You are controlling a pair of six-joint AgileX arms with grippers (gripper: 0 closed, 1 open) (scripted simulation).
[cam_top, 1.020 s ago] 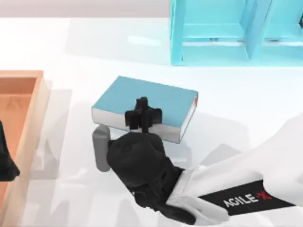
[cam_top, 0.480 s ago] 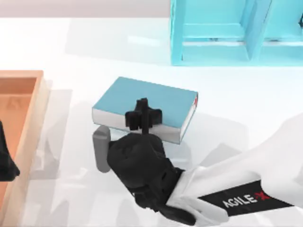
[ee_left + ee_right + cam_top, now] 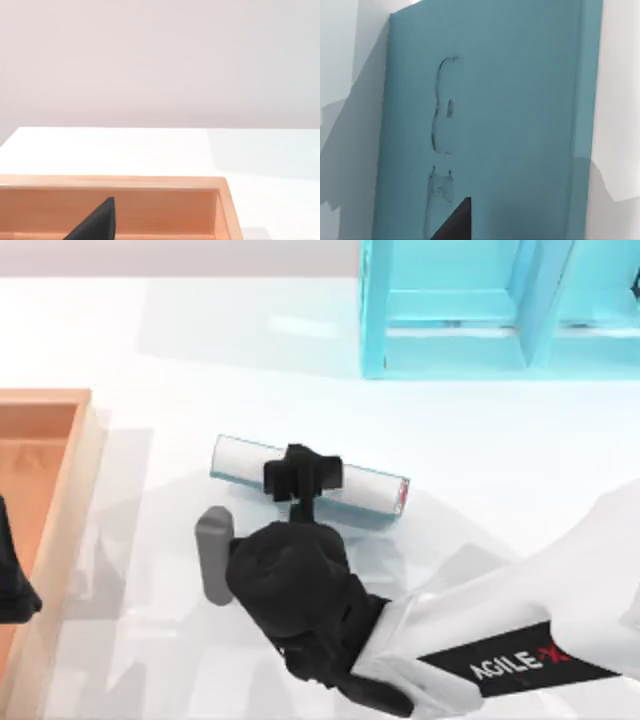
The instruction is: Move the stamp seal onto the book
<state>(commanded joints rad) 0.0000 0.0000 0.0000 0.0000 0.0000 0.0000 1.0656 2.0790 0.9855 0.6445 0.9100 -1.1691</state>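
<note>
Top view: book [image 3: 360,485] tipped on edge; right end effector [image 3: 300,476] against it, grip unclear.

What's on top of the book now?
The book shows its white page edges upward, bare where visible. The right tool hovers over its middle, hiding what is beneath. The left tool sits at the wooden tray.

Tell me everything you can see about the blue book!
The book is thick, with a plain teal cover and white page edges. In the top view it stands tipped up on edge near the middle of the table, showing its white pages as a long strip, with a bit of red at its right end. The right gripper is over its middle. The right wrist view shows its cover, with faint scratchy marks.
</note>
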